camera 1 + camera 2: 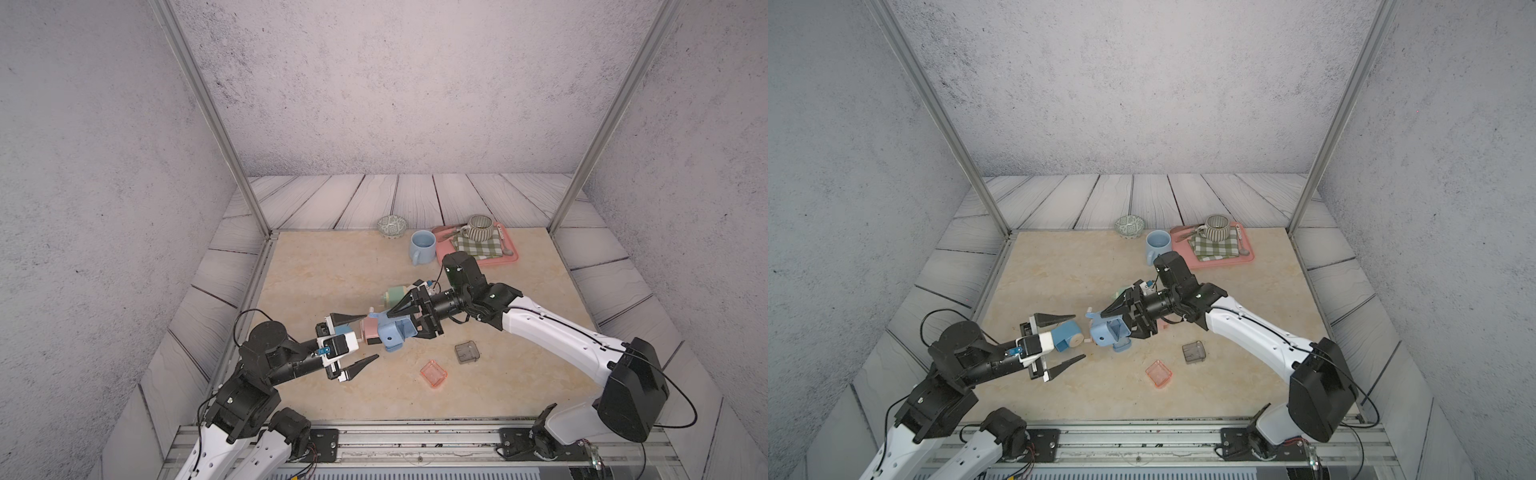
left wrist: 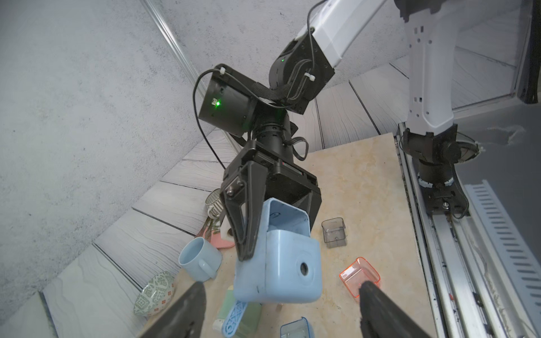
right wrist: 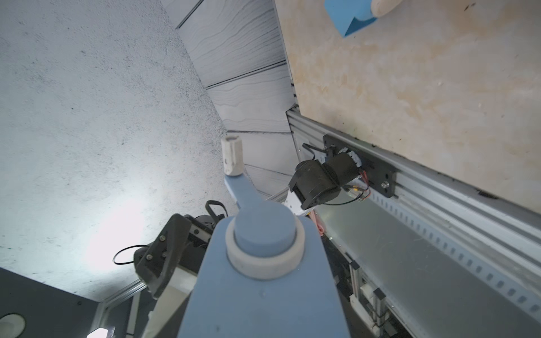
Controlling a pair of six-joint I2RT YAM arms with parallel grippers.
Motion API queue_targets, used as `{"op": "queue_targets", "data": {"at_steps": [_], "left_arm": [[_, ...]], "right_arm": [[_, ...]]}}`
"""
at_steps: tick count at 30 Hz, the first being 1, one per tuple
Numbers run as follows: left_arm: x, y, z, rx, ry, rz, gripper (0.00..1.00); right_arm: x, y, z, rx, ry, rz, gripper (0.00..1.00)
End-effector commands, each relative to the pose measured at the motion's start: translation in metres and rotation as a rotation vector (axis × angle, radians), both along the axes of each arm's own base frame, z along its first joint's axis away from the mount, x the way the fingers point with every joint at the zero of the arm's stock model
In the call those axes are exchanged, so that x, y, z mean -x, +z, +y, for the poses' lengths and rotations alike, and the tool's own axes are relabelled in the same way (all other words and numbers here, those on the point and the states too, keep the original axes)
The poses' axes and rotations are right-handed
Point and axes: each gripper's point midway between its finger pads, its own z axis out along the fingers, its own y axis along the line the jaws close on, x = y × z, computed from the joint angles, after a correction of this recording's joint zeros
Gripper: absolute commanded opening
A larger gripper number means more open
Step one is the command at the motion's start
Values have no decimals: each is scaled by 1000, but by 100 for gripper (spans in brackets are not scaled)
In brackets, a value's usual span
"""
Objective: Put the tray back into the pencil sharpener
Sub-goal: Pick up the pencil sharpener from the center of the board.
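Holding light-blue pencil sharpener [image 1: 391,333] aloft, right gripper [image 1: 402,326] clamped on it; left gripper [image 1: 374,337] spread wide, empty.

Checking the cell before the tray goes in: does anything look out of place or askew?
Yes. The light blue pencil sharpener hangs tilted in the right tool, its tray slot gaping empty. An orange tray and a grey tray lie loose on the table, outside any sharpener.
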Motion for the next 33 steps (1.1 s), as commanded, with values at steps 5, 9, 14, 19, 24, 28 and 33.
{"op": "queue_targets", "data": {"at_steps": [5,9,14,19,24,28,33], "left_arm": [[-3,17,-19,-74,-56,-297,84],[-9,24,-33,-81,-40,-406,84],[-23,28,-43,-52,14,-460,83],[-25,26,-48,-63,18,-470,76],[-27,22,-51,-84,20,-469,75],[-28,19,-52,-114,20,-483,67],[-27,22,-56,-110,13,-491,53]], "right_arm": [[9,55,-8,-146,-11,147,29],[13,63,-15,-145,-24,170,29],[16,67,-21,-145,-38,172,29],[16,65,-22,-144,-45,173,29],[17,66,-23,-140,-33,160,29],[17,64,-23,-138,-38,159,29],[17,63,-23,-138,-42,156,35]]}}
